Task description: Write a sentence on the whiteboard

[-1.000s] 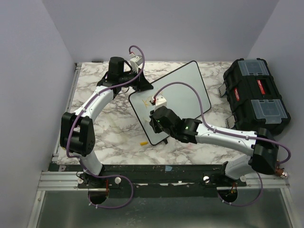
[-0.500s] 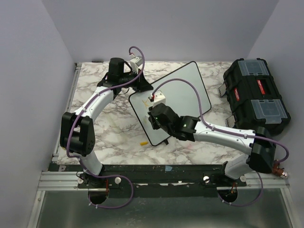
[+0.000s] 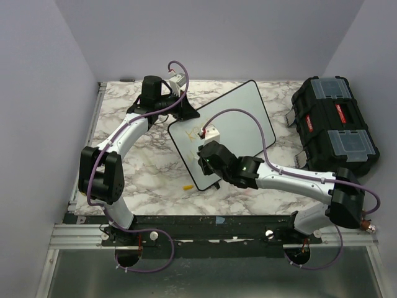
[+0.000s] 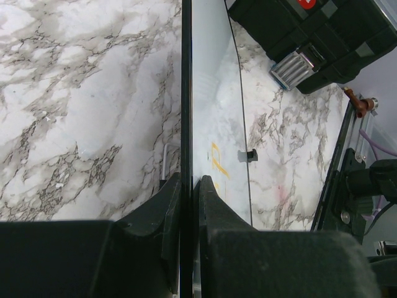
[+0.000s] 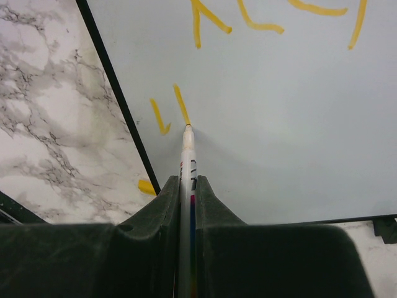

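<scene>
The whiteboard [image 3: 236, 118] lies tilted on the marble table, its near left part under my right arm. My left gripper [image 3: 186, 114] is shut on the board's black rim at its far left corner, one finger on each face [image 4: 190, 186]. My right gripper [image 5: 187, 186] is shut on a white marker [image 5: 187, 158], and the marker's tip touches the whiteboard [image 5: 279, 124] at the foot of a short yellow stroke. The sentence [image 5: 248, 18] shows as yellow letters above that, with two short strokes [image 5: 169, 112] starting a lower line. In the top view my right gripper [image 3: 205, 162] hides only a small part of the writing.
A black toolbox [image 3: 332, 127] stands at the right edge of the table, also seen from the left wrist [image 4: 310, 31]. A small yellow marker cap [image 3: 187, 186] lies on the marble just off the board's near left rim [image 5: 146, 186]. Purple-grey walls close in the table.
My right gripper carried the marker a little up the board and back down, drawing a short stroke. The left gripper and the board have not moved.
</scene>
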Available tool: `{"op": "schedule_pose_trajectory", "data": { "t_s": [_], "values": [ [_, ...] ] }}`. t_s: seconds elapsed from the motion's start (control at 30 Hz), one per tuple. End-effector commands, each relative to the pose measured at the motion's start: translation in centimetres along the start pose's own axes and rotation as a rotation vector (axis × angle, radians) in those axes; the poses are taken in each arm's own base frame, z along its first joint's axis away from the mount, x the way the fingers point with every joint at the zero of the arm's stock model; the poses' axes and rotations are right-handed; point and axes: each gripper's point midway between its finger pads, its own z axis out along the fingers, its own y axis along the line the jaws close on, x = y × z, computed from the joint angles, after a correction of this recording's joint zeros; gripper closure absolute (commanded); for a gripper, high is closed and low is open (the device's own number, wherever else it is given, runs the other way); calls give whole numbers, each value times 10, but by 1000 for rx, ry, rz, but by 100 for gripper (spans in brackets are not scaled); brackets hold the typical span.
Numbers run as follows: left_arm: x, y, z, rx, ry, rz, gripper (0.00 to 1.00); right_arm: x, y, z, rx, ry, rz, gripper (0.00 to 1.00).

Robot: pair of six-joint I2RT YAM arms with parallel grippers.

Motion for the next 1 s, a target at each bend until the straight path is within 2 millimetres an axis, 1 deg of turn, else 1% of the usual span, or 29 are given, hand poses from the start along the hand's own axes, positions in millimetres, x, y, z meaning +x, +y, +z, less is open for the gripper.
{"op": "schedule_pose_trajectory", "data": {
  "t_s": [0.0, 0.13, 0.37, 0.53, 0.83, 0.97],
  "values": [
    [34, -6, 8, 47, 83, 53, 100, 19, -3, -5, -6, 52, 19, 99],
    [34, -5, 7, 47, 84, 51, 100, 14, -3, -3, 1, 36, 20, 99],
    [35, -5, 8, 48, 85, 49, 100, -10, 4, 3, 11, -8, 6, 99],
    [35, -5, 8, 53, 87, 48, 100, -23, 2, 6, 47, -32, -27, 99],
    [35, -6, 8, 53, 86, 49, 100, -32, -13, 10, 157, -53, -51, 99],
    [35, -6, 8, 53, 87, 49, 100, -29, -18, 8, 176, -49, -55, 99]
  ]
}}
